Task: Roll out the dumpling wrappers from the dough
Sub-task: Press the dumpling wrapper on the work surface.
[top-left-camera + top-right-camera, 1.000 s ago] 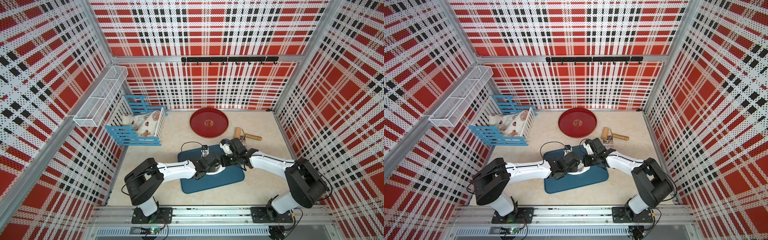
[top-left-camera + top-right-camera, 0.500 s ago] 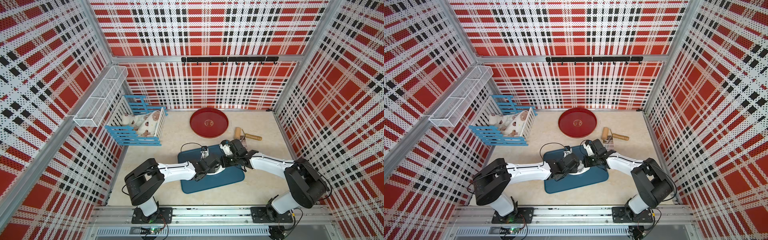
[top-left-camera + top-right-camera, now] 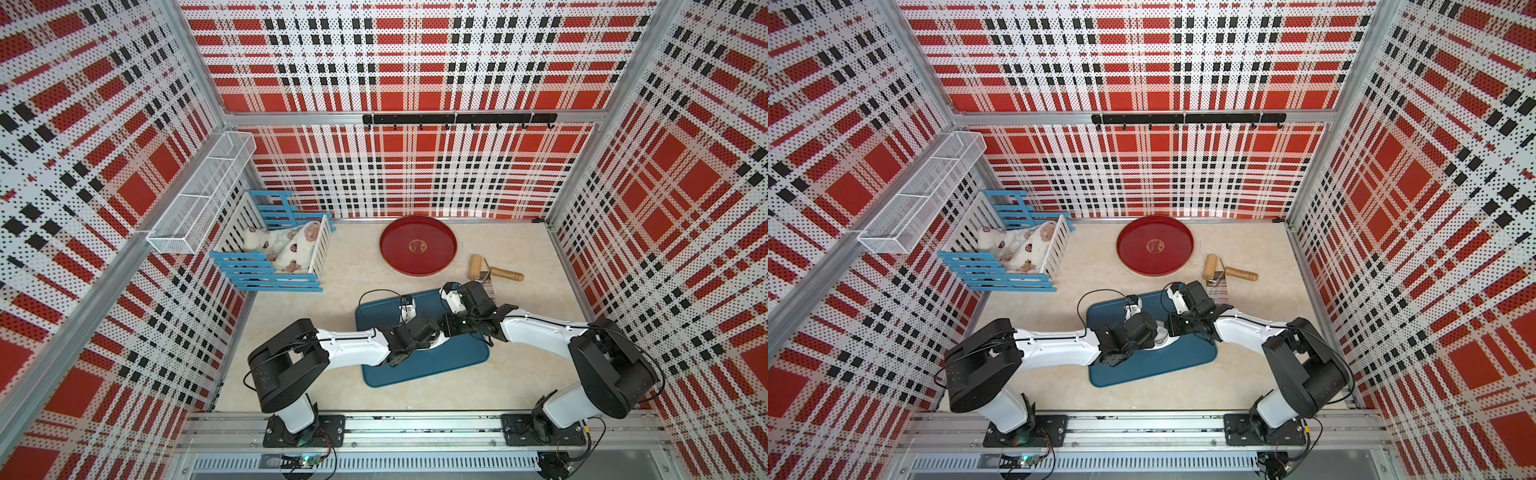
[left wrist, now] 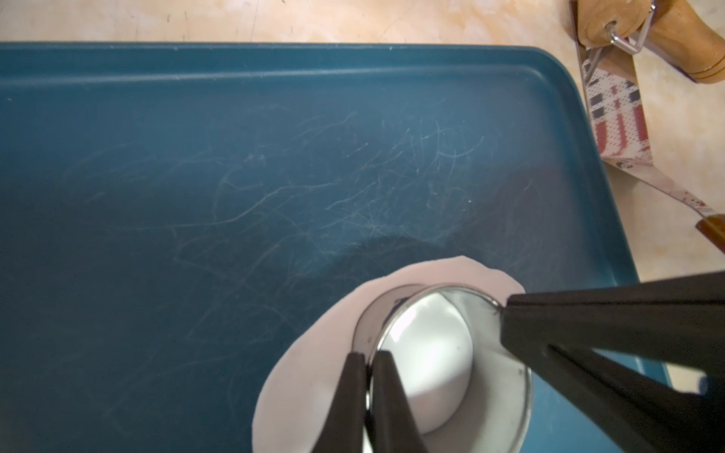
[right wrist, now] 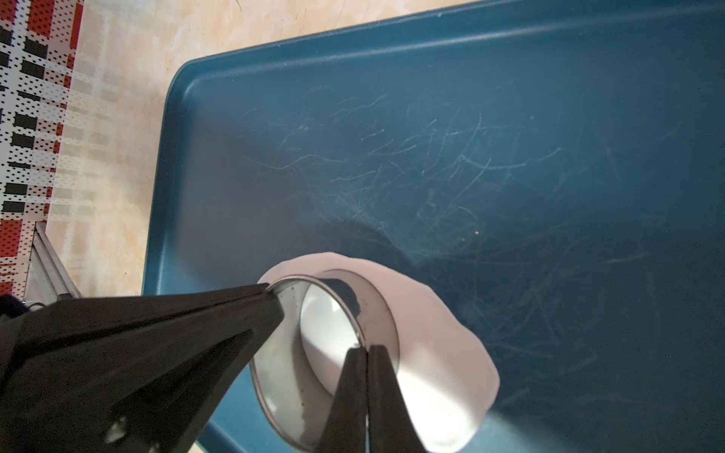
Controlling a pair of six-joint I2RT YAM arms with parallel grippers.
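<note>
The dough lies as a flattened white sheet on the blue tray. A small metal ring stands on it. My left gripper is shut on the ring's rim, one finger inside and one outside. My right gripper is shut on the opposite rim of the ring, over the dough. Inside the ring shows a round white patch; whether it is cut free as a dumpling wrapper I cannot tell. In both top views the two wrists meet mid-tray over the ring.
A red round plate lies at the back of the table. A wooden roller and a shiny scraper lie just off the tray's far right corner. A blue and white crib stands at the back left, below a wire basket.
</note>
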